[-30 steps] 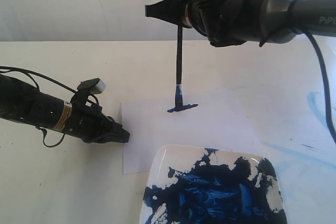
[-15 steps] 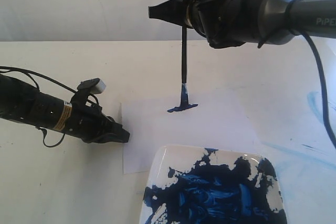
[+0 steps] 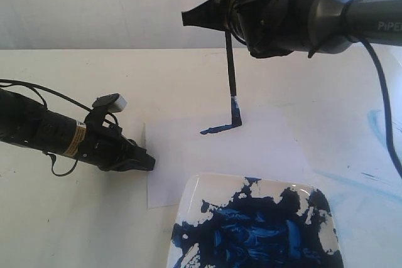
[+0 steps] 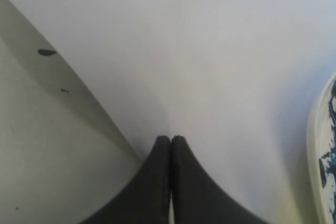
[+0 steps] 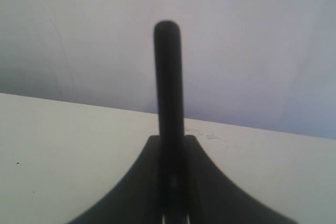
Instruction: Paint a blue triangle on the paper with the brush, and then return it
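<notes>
Right claw (image 3: 227, 21), exterior view: closed on the upper handle of the brush (image 3: 232, 70), which is held near upright with its wet tip pressed to the paper (image 3: 264, 149) at the end of one blue stroke (image 3: 217, 129); triangle not yet formed. Left claw (image 3: 148, 162): laid at the paper's edge. Left wrist view: its jaws are shut together. Right wrist view: brush (image 5: 168, 93) clamped between the jaws. Judged light, stiff, prone to pivoting; bristles soft; best gripped high on the handle.
</notes>
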You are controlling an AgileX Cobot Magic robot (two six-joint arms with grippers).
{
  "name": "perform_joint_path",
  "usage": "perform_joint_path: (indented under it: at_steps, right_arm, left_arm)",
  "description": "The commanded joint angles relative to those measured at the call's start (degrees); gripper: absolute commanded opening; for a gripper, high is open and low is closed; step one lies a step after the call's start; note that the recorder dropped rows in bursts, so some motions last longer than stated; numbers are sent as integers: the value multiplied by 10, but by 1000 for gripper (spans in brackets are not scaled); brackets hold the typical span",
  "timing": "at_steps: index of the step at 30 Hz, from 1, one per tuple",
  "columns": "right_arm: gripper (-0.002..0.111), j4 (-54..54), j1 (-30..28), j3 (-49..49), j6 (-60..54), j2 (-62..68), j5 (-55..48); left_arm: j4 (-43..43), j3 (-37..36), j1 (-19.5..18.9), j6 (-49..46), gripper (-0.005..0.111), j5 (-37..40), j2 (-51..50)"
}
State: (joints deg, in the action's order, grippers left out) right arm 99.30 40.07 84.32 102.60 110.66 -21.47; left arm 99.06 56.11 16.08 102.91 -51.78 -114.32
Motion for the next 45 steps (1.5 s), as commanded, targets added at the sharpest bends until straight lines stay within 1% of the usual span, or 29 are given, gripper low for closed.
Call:
perform_joint_path:
  at_steps: [1,6,10,17,20,22,24,26,29,30,32,34,35,36,38,45]
  right_arm:
    - [0,7,-1,2,-26,2,-27]
    - [0,-4,-1,2,-52,2,-40]
    - [0,-8,-1,2,-50,1,-40]
    - [0,-22,-1,2,-49,-40,3]
    - [0,-61,-1,2,-53,-70,4]
    - [0,-109,-1,-3,-80,-92,12]
    - [0,-141,-1,-16,-102,-114,54]
    - [0,-145,-1,-35,-114,-132,114]
    - [0,-142,-14,-62,-117,-156,255]
    - [0,-145,-26,-70,-106,-162,326]
    - [0,-143,-45,-77,-77,-167,413]
    - [0,-128,-77,-78,-33,-168,481]
    - [0,-119,-91,-78,-13,-168,501]
    - [0,-84,-120,-78,39,-168,523]
    - [0,-56,-146,-78,70,-168,523]
    - [0,-73,-150,-78,70,-168,512]
  left_arm:
    - [9,-1,2,-2,0,23,0]
    - [9,-1,2,-2,0,23,0]
    - [9,-1,2,-2,0,23,0]
    - [9,-1,2,-2,0,23,0]
    - [9,-1,2,-2,0,22,0]
    - [9,-1,2,-2,0,22,0]
    - [9,-1,2,-2,0,22,0]
    - [9,-1,2,-2,0,22,0]
    - [9,-1,2,-2,0,21,0]
    - [9,-1,2,-2,0,19,0]
    - [9,-1,2,-2,0,19,0]
    - [9,-1,2,-2,0,18,0]
    - [9,-1,2,-2,0,18,0]
    - [9,-1,2,-2,0,18,0]
    - [9,-1,2,-2,0,21,0]
    - [9,-1,2,-3,0,22,0]
